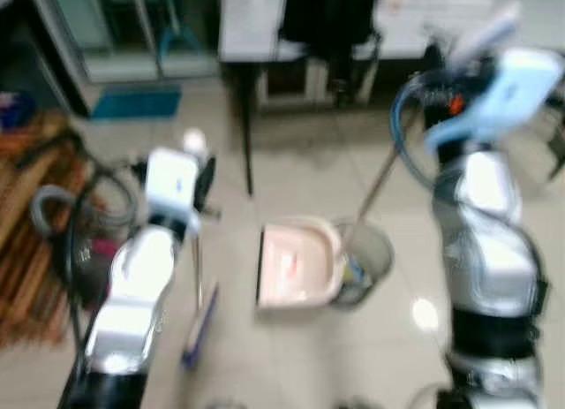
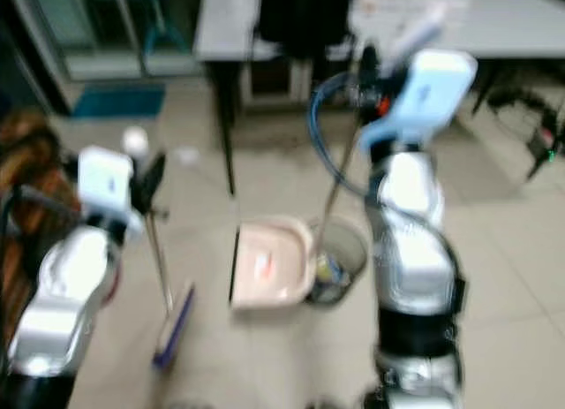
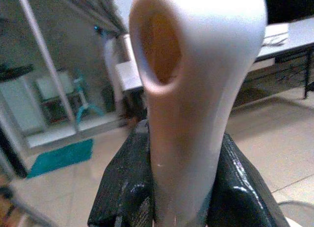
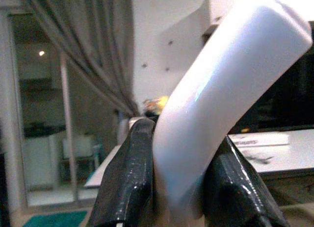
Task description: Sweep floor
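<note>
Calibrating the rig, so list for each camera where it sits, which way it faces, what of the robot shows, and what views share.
Left eye view: on the head, looking forward and down; both silver arms, pink dustpan, broom.
Right eye view: same head, same scene, slightly shifted; dustpan's long handle rises to the right arm.
Left wrist view: along the left end effector, its black fingers clamping the broom's pale handle top.
Right wrist view: along the right end effector, clamping the dustpan's white grip.
Shared: both wrist views show the teal mat.
</note>
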Controlling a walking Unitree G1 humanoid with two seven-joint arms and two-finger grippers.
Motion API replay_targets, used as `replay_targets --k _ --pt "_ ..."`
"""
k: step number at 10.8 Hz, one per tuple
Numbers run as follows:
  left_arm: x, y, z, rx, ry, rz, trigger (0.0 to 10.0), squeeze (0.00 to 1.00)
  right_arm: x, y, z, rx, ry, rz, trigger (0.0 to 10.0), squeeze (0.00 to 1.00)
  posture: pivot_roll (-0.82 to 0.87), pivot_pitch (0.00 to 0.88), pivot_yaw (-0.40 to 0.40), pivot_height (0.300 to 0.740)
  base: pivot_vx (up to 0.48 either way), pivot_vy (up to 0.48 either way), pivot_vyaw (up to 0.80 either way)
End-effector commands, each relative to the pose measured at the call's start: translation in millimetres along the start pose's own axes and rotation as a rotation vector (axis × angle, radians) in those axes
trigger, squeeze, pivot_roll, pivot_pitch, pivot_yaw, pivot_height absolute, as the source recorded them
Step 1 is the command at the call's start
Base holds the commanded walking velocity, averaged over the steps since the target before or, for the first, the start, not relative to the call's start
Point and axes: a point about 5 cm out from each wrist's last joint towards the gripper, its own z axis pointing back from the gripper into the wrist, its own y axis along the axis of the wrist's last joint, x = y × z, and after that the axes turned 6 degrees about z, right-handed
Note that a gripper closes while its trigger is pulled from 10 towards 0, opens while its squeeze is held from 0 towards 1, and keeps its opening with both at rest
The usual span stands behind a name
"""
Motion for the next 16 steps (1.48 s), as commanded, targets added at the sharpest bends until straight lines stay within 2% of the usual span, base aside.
replay_targets --k 1,6,7,9,10,11,12,14,16 --pt "1.3 11 -1.5 0.046 0.000 -0.027 10.0 0.00 0.5 9 -1.0 0.036 -0.007 -0.035 10.0 0.00 -0.01 0.035 0.020 0.740 0.000 0.435 0.00" --pt "3.9 3 2.0 0.006 0.017 -0.005 10.0 0.00 -1.8 -3 7.0 -0.029 -0.014 -0.061 10.0 0.00 -0.01 0.039 0.022 0.740 0.000 0.426 0.00" --pt "4.6 3 2.6 0.012 0.019 -0.001 10.0 0.00 -1.3 -10 10.1 -0.063 -0.009 -0.045 10.0 0.00 -0.01 0.040 0.022 0.740 0.000 0.000 0.00" --pt "8.1 5 2.5 0.021 0.024 0.026 10.0 0.00 0.2 -36 21.9 -0.195 0.018 0.036 10.0 0.00 -0.01 0.041 0.022 0.740 0.000 0.000 0.00" --pt "11.5 4 2.2 0.021 0.019 0.026 10.0 0.00 3.8 -54 31.1 -0.297 0.005 0.081 10.0 0.00 -0.01 0.040 0.020 0.740 0.000 0.000 0.00" --pt "16.5 2 2.2 0.018 0.013 0.034 10.0 0.00 8.3 -66 41.0 -0.336 -0.015 0.098 10.0 0.00 0.00 0.040 0.023 0.740 0.000 0.000 0.00" --pt "18.5 1 2.5 0.015 0.012 0.037 10.0 0.00 9.3 -70 44.7 -0.343 -0.015 0.113 10.0 0.00 -0.01 0.042 0.025 0.740 0.000 0.000 0.00" --pt "21.5 -4 5.0 0.021 0.039 0.040 10.0 0.00 14.8 -81 54.4 -0.336 -0.081 0.205 10.0 0.00 -0.01 0.041 0.029 0.740 0.000 0.000 0.00" --pt "22.6 -3 3.0 0.030 0.039 0.046 10.0 0.00 14.2 -90 61.9 -0.355 -0.066 0.245 10.0 0.00 -0.01 0.039 0.027 0.740 0.137 0.000 0.00"
